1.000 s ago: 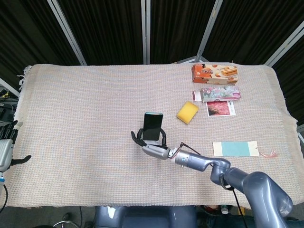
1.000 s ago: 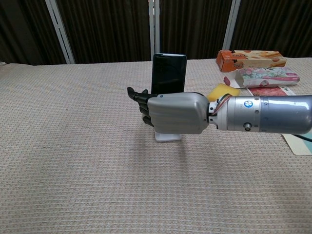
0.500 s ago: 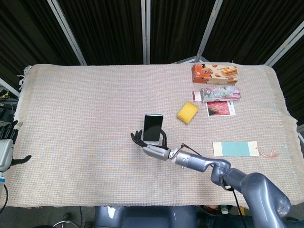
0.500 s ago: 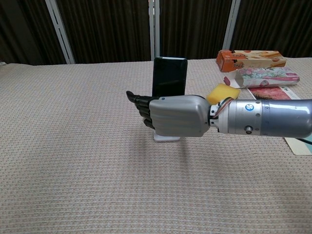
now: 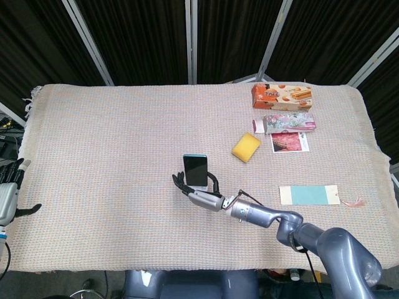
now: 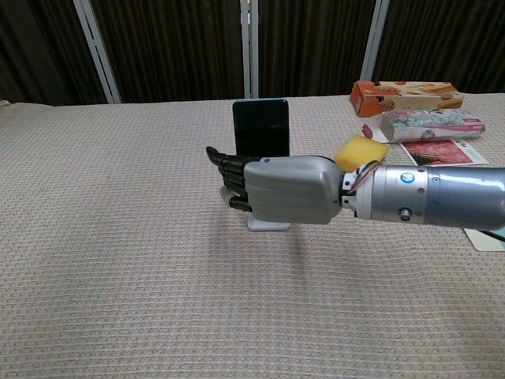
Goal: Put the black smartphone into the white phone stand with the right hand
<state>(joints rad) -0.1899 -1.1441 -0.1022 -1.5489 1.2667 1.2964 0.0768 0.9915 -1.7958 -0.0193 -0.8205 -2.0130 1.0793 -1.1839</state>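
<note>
Since a second ago: black smartphone (image 5: 195,169) sunk lower and shifted slightly left, now seated upright in the white phone stand (image 6: 267,224), top edge closer to the knuckles than before. Right hand (image 6: 278,189) about where it was, just in front of the stand, back of the hand toward the chest camera, dark fingers (image 6: 225,167) reaching left past the stand's foot. From the head view, fingers seen on both sides of the phone's lower part, thumb at its right; whether actually pinching the phone or only cupped around it, cannot tell. Stand mostly hidden behind the hand, only a strip of its base showing on the woven tablecloth (image 5: 106,149).

Left hand (image 5: 9,187) at the far left table edge, partly cut off by the frame, holding nothing visible, grip state unclear.

Near the far right corner: orange snack box (image 5: 281,94), floral carton (image 5: 288,122), small photo card (image 5: 290,141), yellow sponge (image 5: 246,147). Nearer the right edge, a teal bookmark with tassel (image 5: 310,195).
</note>
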